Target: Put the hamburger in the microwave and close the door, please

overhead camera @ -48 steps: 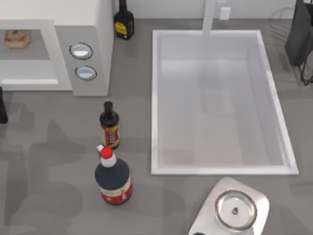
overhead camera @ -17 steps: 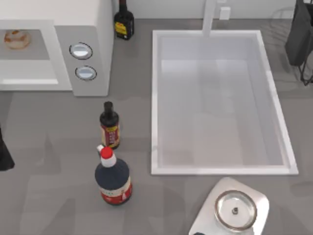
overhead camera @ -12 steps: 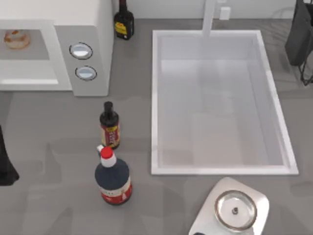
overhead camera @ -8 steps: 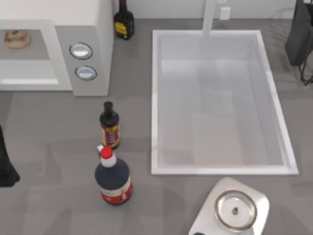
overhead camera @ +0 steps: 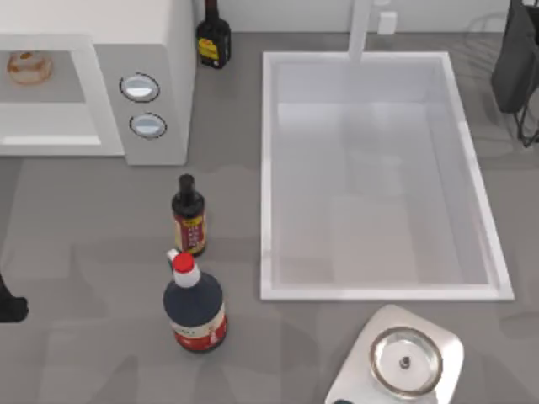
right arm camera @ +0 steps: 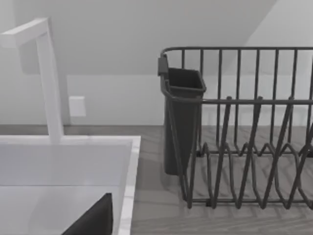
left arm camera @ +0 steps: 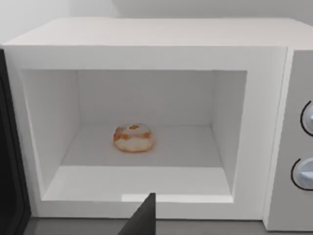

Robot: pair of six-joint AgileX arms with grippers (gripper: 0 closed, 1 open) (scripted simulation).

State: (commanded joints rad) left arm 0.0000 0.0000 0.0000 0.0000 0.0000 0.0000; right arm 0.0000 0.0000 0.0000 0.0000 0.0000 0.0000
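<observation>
The hamburger (overhead camera: 28,67) (left arm camera: 133,138) lies on the floor of the microwave's (overhead camera: 152,50) (left arm camera: 264,98) open cavity, at the table's back left. The door (left arm camera: 9,147) stands swung open as a dark strip beside the cavity. My left gripper (overhead camera: 8,307) (left arm camera: 142,220) is at the table's far left edge, well in front of the microwave and facing the cavity, holding nothing I can see. A dark part of my right gripper (right arm camera: 93,220) shows near the sink's back right corner.
A small dark bottle (overhead camera: 188,215) and a round red-capped bottle (overhead camera: 194,307) stand in front of the microwave. Another dark bottle (overhead camera: 213,38) is to the right of it. The white sink (overhead camera: 265,168), its tap (overhead camera: 360,29), a dish rack (right arm camera: 244,147) and a metal scale (overhead camera: 404,362) fill the right side.
My left arm has drawn back from the microwave along the table's left edge toward the front. The hamburger stays in the cavity and the door remains open.
</observation>
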